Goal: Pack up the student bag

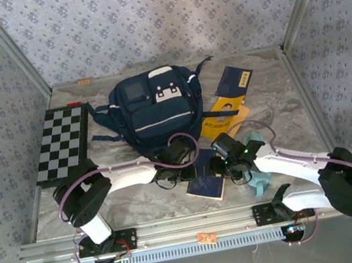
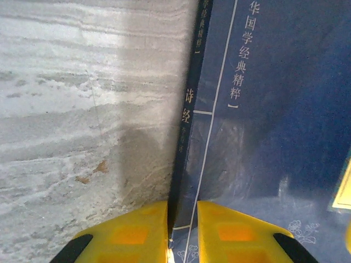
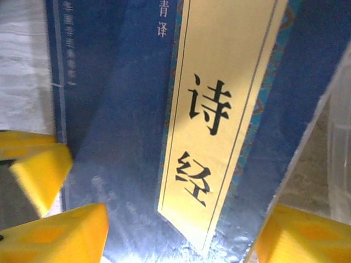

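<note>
**Down on the blue book, with the bag beyond**

Down at the table, the left gripper (image 2: 182,238) has its yellow fingers (image 2: 131,238) drawn almost together. Only a thin slit is left between them, and the dark spine of a blue book (image 2: 274,137) runs into that slit. Whether they pinch the spine or merely straddle it cannot be told. The right gripper (image 3: 178,233) is spread wide, one finger on each side of a corner of the same book, which carries a yellow title strip (image 3: 219,109) with black characters. The book lies flat on the grey marbled table (image 2: 66,109), just in front of the two arm bases.

From above, the student bag (image 1: 151,105) sits at the middle of the far side of the table, farther out than both grippers. Its near edge lies close to the left wrist and to the far end of the book. A checkered board (image 1: 62,143) lies to the bag's left, and yellow and blue booklets (image 1: 229,102) lie to its right.
</note>
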